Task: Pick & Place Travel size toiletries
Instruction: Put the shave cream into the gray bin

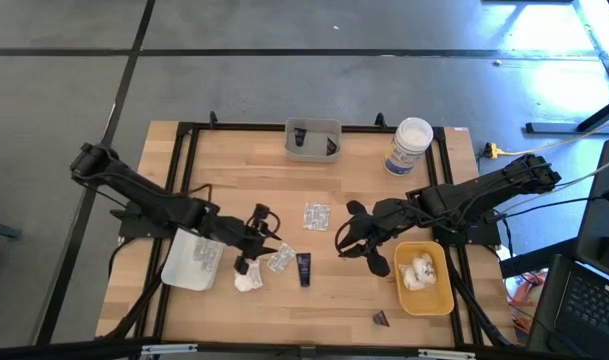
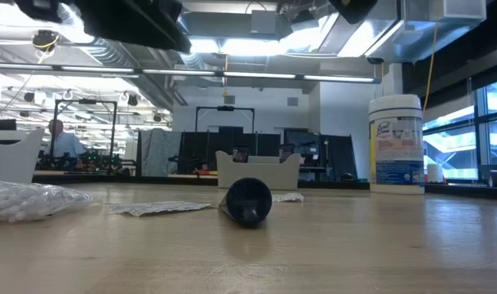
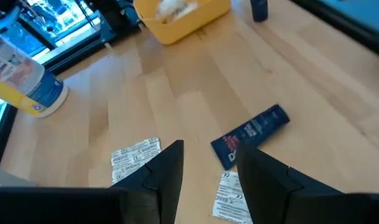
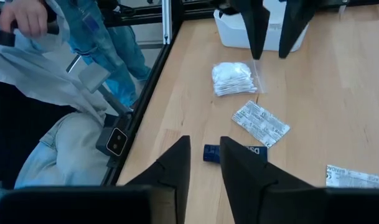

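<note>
Left gripper [image 1: 261, 236] at center-left, jaws parted, empty, above packet [image 1: 280, 260] and bundle [image 1: 248, 281]. Right gripper [image 1: 352, 238] center-right, jaws parted, empty. Tube [image 1: 304, 268] lies between them.

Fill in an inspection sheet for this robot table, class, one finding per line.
Surface: wooden table, black frame.
Job's things: silver packets, dark tube, white bundle, small dark cone loose; more bundles in the yellow tray.
Clutter: wipes jar, grey tray, white tray.
Grippers: left gripper and right gripper both empty, jaws apart.
Cables: yellow plug on floor.
Surroundings: a person beside the table.
</note>
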You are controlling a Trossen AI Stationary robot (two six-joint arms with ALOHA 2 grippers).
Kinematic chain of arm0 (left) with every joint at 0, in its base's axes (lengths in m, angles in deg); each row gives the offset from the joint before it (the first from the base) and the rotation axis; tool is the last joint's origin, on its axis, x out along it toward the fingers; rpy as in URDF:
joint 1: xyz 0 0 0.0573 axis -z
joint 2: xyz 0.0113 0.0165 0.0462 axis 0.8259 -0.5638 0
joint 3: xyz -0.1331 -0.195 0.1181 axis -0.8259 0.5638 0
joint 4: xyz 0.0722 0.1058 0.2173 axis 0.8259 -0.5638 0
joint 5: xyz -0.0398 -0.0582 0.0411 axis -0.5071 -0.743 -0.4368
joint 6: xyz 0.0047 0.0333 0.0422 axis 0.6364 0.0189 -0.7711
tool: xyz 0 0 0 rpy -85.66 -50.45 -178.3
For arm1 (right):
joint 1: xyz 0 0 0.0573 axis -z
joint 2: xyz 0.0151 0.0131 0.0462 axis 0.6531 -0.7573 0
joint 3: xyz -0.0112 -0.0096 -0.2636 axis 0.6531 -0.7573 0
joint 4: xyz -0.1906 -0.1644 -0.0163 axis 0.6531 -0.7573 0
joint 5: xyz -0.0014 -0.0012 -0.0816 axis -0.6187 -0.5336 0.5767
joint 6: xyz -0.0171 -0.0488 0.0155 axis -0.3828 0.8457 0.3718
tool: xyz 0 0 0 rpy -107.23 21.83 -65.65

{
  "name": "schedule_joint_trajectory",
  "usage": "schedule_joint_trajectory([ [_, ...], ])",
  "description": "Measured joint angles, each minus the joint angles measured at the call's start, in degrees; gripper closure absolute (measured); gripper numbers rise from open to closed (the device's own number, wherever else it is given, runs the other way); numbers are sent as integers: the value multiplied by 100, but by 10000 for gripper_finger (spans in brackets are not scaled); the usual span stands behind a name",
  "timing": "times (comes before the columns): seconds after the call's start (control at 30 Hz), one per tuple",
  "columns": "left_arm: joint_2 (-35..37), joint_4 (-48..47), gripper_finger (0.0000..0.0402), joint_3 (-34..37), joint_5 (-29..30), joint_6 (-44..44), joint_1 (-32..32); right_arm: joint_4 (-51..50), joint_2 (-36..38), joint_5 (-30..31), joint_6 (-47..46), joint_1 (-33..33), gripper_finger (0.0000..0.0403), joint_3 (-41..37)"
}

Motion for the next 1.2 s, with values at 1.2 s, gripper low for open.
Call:
schedule_joint_trajectory([
  [1.2, -204, -115, 258, 0, 973, 246, -75, -1990, -1457, 3019, -3892, -2707, 401, 1262],
])
